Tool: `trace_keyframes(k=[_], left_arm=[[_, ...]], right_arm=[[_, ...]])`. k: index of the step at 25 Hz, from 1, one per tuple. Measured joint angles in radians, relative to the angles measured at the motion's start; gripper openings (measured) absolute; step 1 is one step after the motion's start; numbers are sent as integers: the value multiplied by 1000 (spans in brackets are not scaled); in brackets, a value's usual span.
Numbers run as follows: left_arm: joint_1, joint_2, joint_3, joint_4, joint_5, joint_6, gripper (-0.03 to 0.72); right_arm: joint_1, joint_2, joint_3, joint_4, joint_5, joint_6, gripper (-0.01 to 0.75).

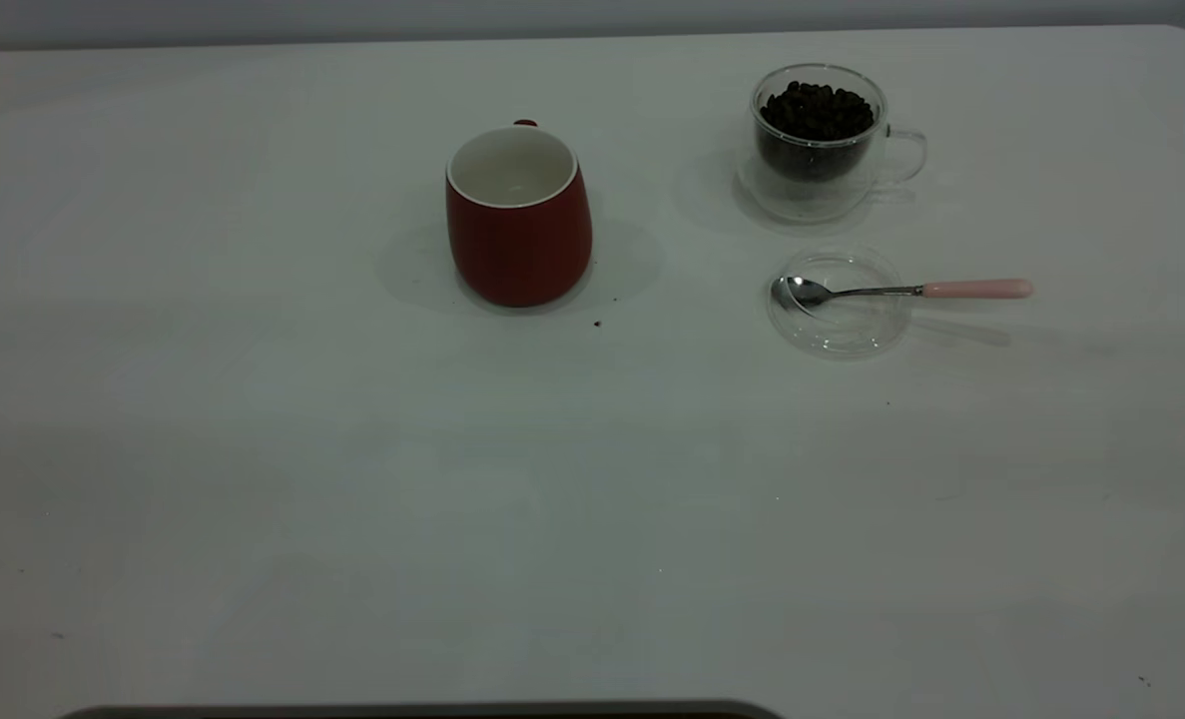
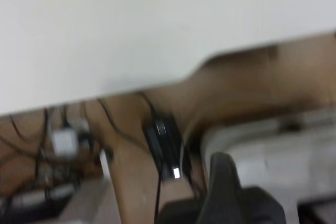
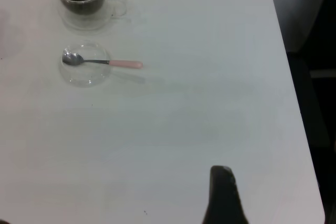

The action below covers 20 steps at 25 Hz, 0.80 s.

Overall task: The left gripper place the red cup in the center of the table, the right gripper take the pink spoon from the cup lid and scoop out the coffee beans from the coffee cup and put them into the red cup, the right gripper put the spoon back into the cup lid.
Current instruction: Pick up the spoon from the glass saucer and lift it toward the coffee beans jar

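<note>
A white table (image 1: pixel 253 449) fills the exterior view. The red cup (image 1: pixel 518 215) stands upright near its middle, white inside showing. To the right, at the far side, sits the coffee cup (image 1: pixel 818 140) heaped with beans (image 1: pixel 817 110). Just nearer lies the lid (image 1: pixel 838 303) with the spoon (image 1: pixel 901 291) across it (bowl on the glass, pink handle pointing right). Both the left gripper (image 2: pixel 226 192) and the right gripper (image 3: pixel 223 198) are open and empty; both are off the objects.
</note>
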Motion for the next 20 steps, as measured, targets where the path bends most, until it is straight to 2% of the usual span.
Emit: trace_keyframes(k=[10,20], left_arm=[[0,-474,0,6,16,-20,586],[8,-514,0,8,32,-20,586]], right_arm=[[0,0,0,0,0,0,560],[0,0,0,0,1,0,560]])
